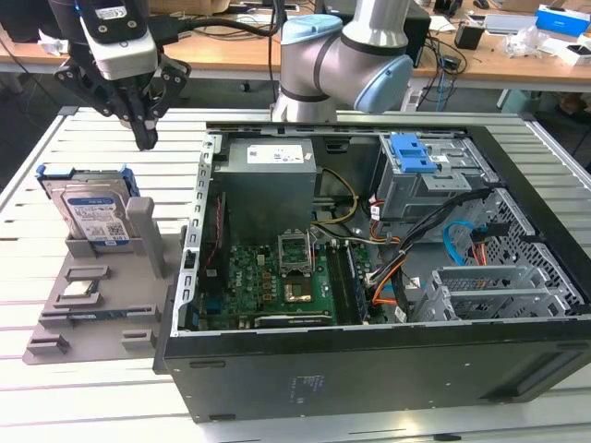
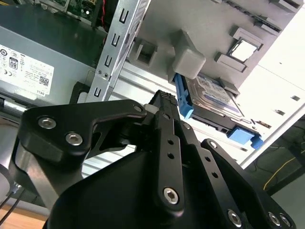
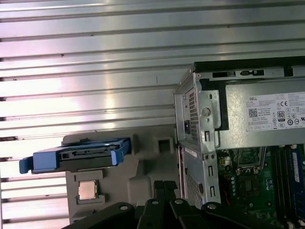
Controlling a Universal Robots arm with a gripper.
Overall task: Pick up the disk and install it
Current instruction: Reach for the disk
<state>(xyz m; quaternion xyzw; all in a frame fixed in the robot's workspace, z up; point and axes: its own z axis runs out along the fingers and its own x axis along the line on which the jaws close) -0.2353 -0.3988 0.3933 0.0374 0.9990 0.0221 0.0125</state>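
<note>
While the disk (image 1: 90, 214) stands on edge in a slot of the grey fixture (image 1: 102, 309) at the exterior view's left, the gripper (image 1: 145, 137) hangs over the slatted table (image 1: 28, 175). It is higher than the disk and apart from it, with its fingers pressed together on nothing. The open computer case (image 1: 369, 369) lies just beside the fixture, toward the exterior view's right. The drive bay (image 1: 434, 185) and its blue latch (image 1: 416, 152) are at the case's far corner. A small square chip (image 1: 81, 289) lies flat on the fixture in front of the disk.

In the second wrist view, the black fingers (image 2: 167, 124) run closed to their tips. Beyond them the disk (image 2: 214, 95) shows its label face inside the blue carrier rail (image 2: 181, 98), next to a grey post (image 2: 190, 62) of the fixture.

In the first wrist view, the disk (image 3: 78, 157) appears edge-on with the chip (image 3: 88, 189) just beside it. The gripper (image 3: 164, 183) lines up between the disk and the case wall (image 3: 190, 109).

Judged from this, the pick-up is not yet done. If the arm came down with its tips closed, they would strike the disk's top edge and could tip it out of its slot. A grasp landing on the plastic rail rather than the metal body could slip or twist. The grey post and the case's sheet-metal edge leave little room, so a sideways error could snag a finger.
</note>
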